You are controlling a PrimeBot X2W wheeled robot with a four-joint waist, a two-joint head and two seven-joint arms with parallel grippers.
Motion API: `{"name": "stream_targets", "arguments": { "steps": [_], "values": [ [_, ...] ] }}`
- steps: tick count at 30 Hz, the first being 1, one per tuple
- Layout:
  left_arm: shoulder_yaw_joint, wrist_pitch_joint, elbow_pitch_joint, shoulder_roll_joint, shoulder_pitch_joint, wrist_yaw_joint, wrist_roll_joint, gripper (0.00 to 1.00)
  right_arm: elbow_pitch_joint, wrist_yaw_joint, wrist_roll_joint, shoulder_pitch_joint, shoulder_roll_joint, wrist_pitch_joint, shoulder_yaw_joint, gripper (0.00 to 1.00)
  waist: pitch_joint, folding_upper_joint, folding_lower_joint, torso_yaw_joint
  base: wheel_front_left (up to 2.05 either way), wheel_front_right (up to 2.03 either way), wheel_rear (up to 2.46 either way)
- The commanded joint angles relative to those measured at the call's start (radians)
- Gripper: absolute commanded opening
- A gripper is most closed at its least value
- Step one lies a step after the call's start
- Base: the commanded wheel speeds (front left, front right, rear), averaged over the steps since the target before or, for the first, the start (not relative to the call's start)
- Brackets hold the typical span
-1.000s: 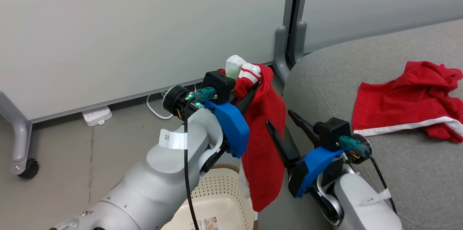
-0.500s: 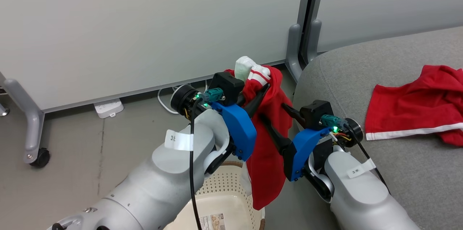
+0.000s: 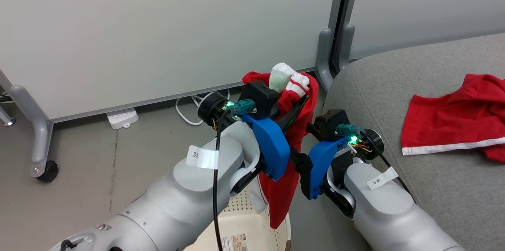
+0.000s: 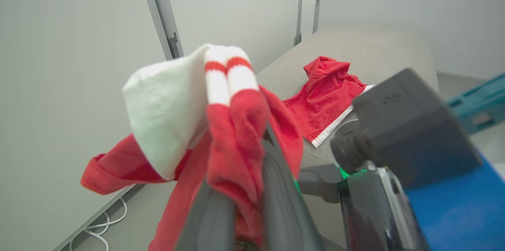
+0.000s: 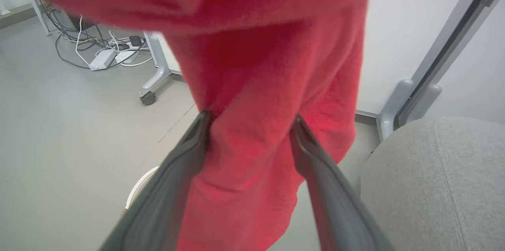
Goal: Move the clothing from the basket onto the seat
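Note:
My left gripper (image 3: 303, 101) is shut on a red garment (image 3: 282, 195) with white stripes, held up above the basket (image 3: 240, 207). In the left wrist view the fabric bunches over the left gripper (image 4: 248, 172). The cloth hangs down toward the basket's right rim. My right gripper (image 5: 251, 118) is open, one finger on each side of the hanging cloth, jaws wide apart. A second red garment (image 3: 453, 124) with a white trim band lies on the grey seat (image 3: 414, 188) at the right, also seen in the left wrist view as a red garment (image 4: 327, 93).
White partition panels stand behind, with a grey post (image 3: 335, 57) at the seat's corner. A grey foot with a castor (image 3: 47, 172) stands at the left. A power strip (image 3: 122, 118) and a white cable (image 3: 189, 113) lie on the floor by the wall.
The head camera has shifted. My right gripper has moved left to the hanging garment and now straddles it. The left gripper keeps its hold on the garment.

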Motion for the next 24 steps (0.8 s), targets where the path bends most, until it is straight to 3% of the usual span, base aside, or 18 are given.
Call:
{"name": "stream_targets", "arguments": {
  "steps": [1,3,24],
  "values": [
    [-0.002,-0.005,-0.003,-0.001,-0.017,-0.001,-0.007,0.00,0.007,0.000,0.016,-0.020,-0.001,-0.009,0.017,0.62,-0.001,0.0000,-0.0001,-0.001,0.00,0.00,0.00],
    [-0.007,-0.006,-0.002,-0.001,-0.019,-0.001,-0.009,0.00,0.013,0.000,0.037,-0.029,-0.001,-0.017,0.035,0.00,-0.002,0.0000,-0.0001,-0.003,0.00,0.00,0.00],
    [-0.025,-0.027,0.049,-0.001,-0.023,0.003,-0.047,0.00,0.085,0.000,0.132,-0.073,-0.001,-0.089,0.133,0.00,-0.010,0.0000,-0.0001,-0.025,0.00,0.00,0.00]
  ]
}}
